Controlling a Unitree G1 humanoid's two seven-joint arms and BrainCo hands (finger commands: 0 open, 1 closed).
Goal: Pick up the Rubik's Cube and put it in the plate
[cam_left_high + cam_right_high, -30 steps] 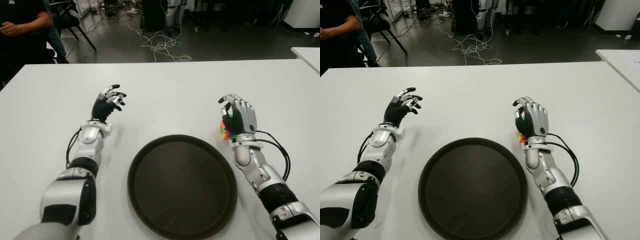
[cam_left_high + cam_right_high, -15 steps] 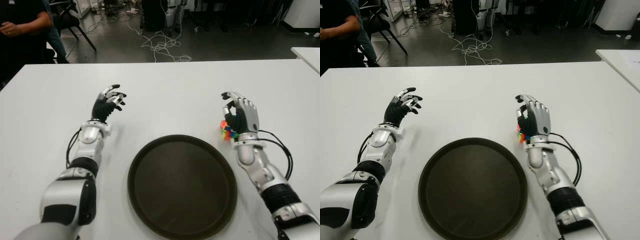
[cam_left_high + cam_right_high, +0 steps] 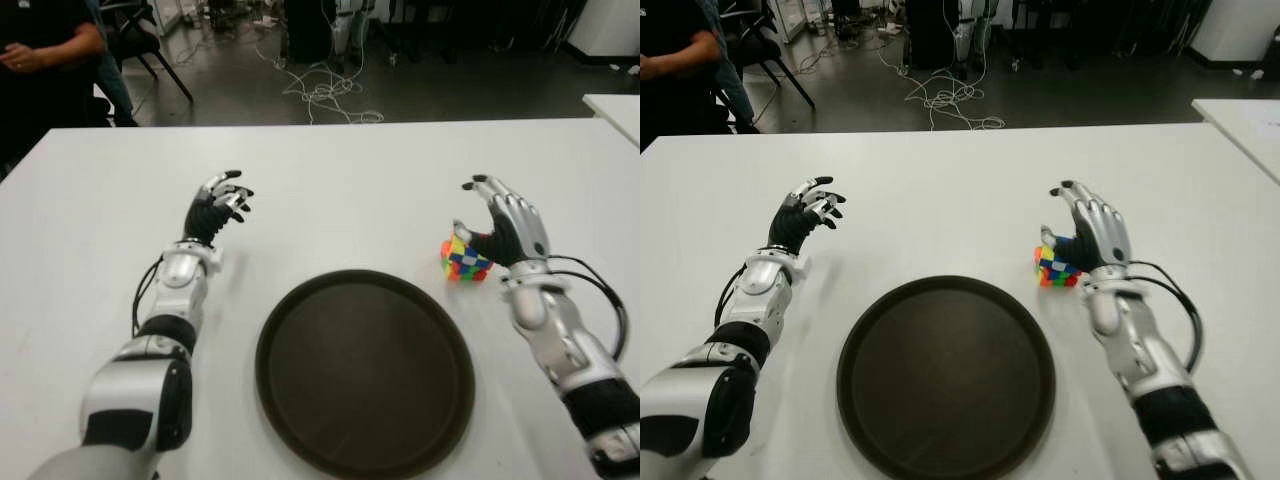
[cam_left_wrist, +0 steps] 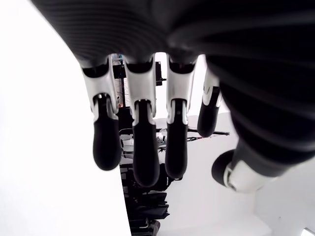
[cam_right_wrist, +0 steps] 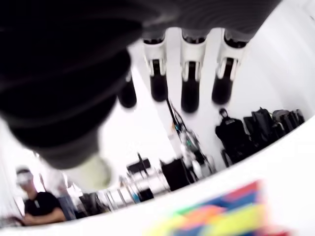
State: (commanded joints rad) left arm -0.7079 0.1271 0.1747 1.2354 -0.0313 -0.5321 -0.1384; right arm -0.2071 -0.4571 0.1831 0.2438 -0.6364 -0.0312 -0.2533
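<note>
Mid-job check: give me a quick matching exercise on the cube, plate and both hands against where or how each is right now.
Things:
1. Rubik's Cube
2. plate
3. right hand
4. left hand

States:
A. dark, round, holds nothing
B. fingers open, just beside the cube on its right
C. on the white table, off the plate's far right rim
D. fingers relaxed, holds nothing, left of the plate

Pairs: 1-C, 2-A, 3-B, 4-D
</note>
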